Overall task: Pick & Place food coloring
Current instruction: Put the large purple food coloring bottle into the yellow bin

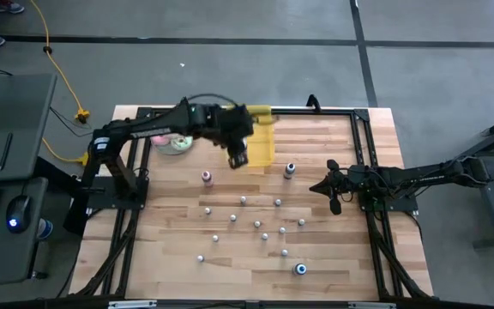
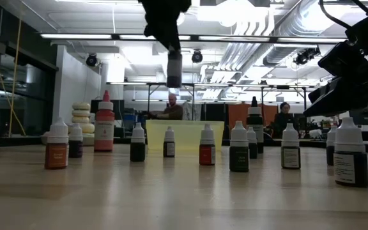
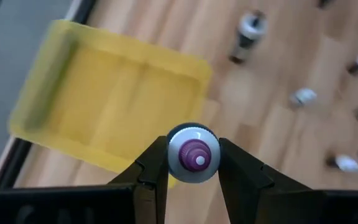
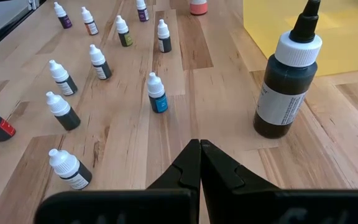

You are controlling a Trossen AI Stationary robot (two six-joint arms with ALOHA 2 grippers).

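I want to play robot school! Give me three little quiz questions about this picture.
1. True or false: the left gripper holds a dropper bottle.
2. Which colour is the tray? A green, B yellow, C red.
3. Fill in: the right gripper is ____.

Key: 1 true; 2 B; 3 shut. It holds nothing and waits over the table, near a dark large bottle.

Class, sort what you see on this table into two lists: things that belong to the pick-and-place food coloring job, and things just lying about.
Part of the job:
- dropper bottle held in the left gripper
- small bottles standing on the table
- large dark bottle
- yellow tray

Just lying about:
- donuts
- right gripper, shut and holding nothing
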